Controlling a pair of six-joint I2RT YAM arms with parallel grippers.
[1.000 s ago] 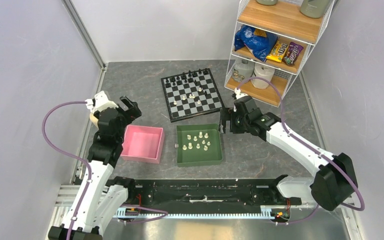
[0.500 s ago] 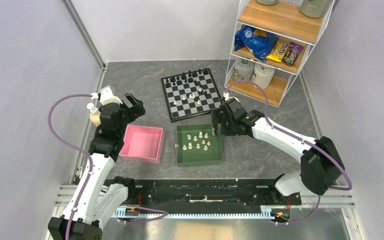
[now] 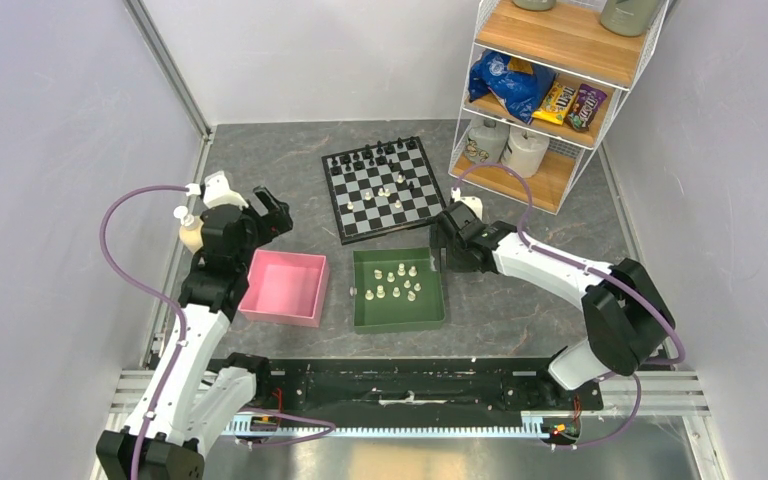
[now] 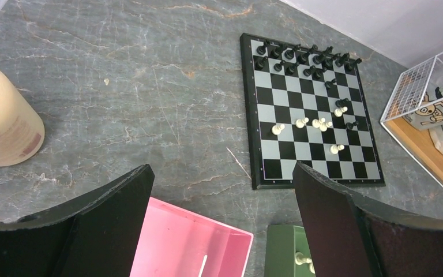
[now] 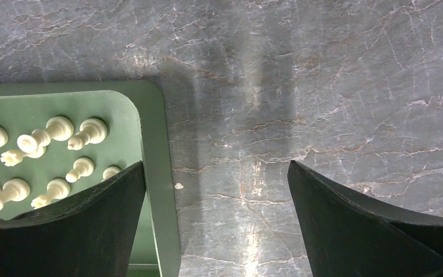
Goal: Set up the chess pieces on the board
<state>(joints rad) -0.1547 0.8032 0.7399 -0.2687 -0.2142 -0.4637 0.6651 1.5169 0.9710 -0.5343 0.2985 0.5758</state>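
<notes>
Right pincer, spread and empty, has moved lower at the green tray's far-right corner, ready to collect cream chess pieces for the board

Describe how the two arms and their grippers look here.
Left arm and right arm match: white link shells, black joint housings, each with a purple cable looping off the wrist. Left gripper and right gripper have broad, matte black fingers tapering to points.
</notes>
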